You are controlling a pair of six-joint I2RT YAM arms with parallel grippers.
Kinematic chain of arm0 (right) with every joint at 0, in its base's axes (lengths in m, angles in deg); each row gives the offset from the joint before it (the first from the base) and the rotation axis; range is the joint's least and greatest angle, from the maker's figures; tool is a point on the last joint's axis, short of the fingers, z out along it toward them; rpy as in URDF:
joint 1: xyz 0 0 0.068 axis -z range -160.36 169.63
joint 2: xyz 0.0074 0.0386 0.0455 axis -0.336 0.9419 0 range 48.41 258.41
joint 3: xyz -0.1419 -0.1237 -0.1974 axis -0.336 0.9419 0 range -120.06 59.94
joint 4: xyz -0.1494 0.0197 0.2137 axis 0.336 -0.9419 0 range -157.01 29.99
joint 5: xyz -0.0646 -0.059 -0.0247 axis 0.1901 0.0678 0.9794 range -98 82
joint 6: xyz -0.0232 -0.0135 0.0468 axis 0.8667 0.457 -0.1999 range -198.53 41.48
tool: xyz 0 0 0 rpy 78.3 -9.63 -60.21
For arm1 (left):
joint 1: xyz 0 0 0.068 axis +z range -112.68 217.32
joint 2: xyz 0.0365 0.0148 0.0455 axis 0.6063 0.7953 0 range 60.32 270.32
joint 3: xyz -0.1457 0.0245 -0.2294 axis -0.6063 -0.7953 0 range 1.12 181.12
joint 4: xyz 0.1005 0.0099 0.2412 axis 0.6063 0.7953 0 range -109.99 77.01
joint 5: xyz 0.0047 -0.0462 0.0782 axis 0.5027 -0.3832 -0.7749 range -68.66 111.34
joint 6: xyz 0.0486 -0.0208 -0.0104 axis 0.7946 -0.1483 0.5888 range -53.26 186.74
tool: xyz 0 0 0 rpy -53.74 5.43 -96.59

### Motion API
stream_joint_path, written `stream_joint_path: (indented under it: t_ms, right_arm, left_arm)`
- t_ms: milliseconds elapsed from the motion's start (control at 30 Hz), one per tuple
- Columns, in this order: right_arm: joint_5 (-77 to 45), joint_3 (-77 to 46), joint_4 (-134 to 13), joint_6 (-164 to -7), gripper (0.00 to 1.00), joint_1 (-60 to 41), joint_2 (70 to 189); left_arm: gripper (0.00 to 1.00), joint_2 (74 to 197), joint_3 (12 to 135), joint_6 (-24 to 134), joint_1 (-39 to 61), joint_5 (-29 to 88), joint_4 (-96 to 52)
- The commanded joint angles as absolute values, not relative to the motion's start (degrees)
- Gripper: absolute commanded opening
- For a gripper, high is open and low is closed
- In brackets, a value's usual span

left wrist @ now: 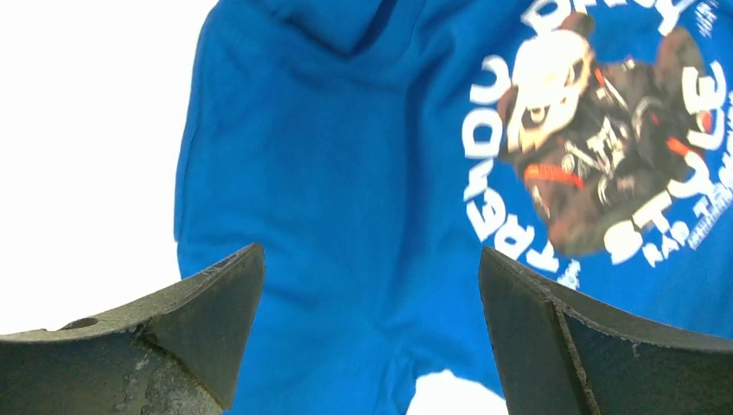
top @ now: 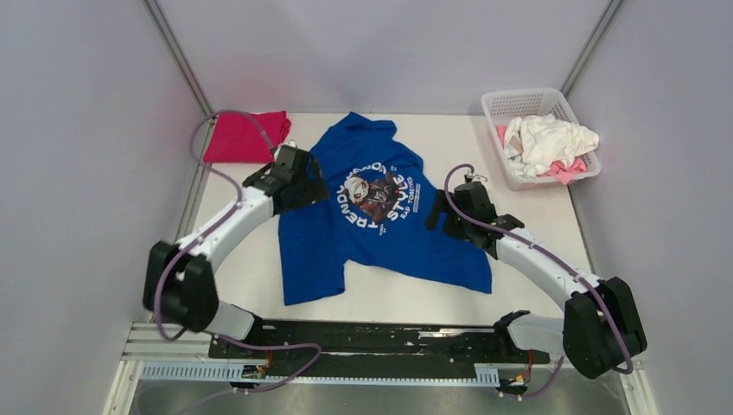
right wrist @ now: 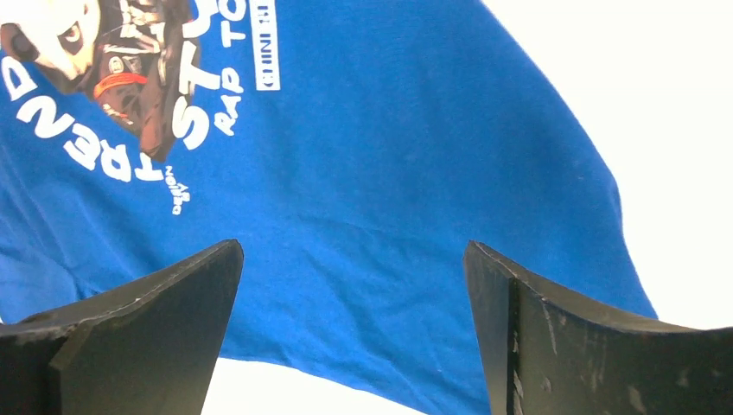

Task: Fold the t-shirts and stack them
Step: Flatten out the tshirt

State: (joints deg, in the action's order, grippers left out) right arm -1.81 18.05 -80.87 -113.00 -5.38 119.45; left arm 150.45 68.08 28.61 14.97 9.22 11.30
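Two arms: both reach in from the near edge of the white table (top: 536, 216), one over each side of the blue tee.
Left gripper (left wrist: 370, 252): jaws spread wide with nothing between them; it hovers over the blue cloth on the shirt's left side, beside the print.
Right gripper (right wrist: 353, 246): jaws also spread wide and empty, over the plain blue cloth on the shirt's right side near its edge.
Blue t-shirt (top: 380, 220): lies spread front-up in the middle of the table, neck toward the left and hem toward the right, somewhat skewed and wrinkled.
Chest graphic (top: 376, 194): a dark round picture with a pale, skull-like head and orange accents.
Readable lettering: "TREND" in white curves round one side, with further letters I cannot make out. "STYLE" curves round the other. Smaller "RAP TO" is cut off by the right wrist view's edge.
Unreadable lettering: a small white box label and a tiny script line near "TREND".
Magenta t-shirt (top: 245, 137): folded at the far left corner, apart from the blue one.
Basket (top: 497, 105): white plastic, far right corner.
Basket contents: a crumpled white t-shirt (top: 549, 140) with pale pink cloth (top: 566, 170) under it.
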Motion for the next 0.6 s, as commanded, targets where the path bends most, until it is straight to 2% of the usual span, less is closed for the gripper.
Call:
stream_joint_path:
  t_ms: [0,200,300,567]
  right_arm:
    - [0.21,20.35,-82.35,-113.72,1.0,-2.77,116.31]
    - [0.09,23.72,-82.66,-115.76,1.0,0.64,110.99]
    - [1.22,24.7,-82.93,-115.96,1.0,1.19,108.54]
    - [3.88,25.84,-83.62,-115.75,1.0,1.93,106.57]
  left_arm:
    - [1.0,136.78,56.24,22.35,12.68,6.82,17.68]
    - [1.0,124.55,41.56,14.54,9.02,11.68,27.74]
    - [1.0,121.64,38.02,11.96,8.36,13.27,30.85]
    - [0.83,120.09,34.44,7.14,7.51,14.91,30.53]
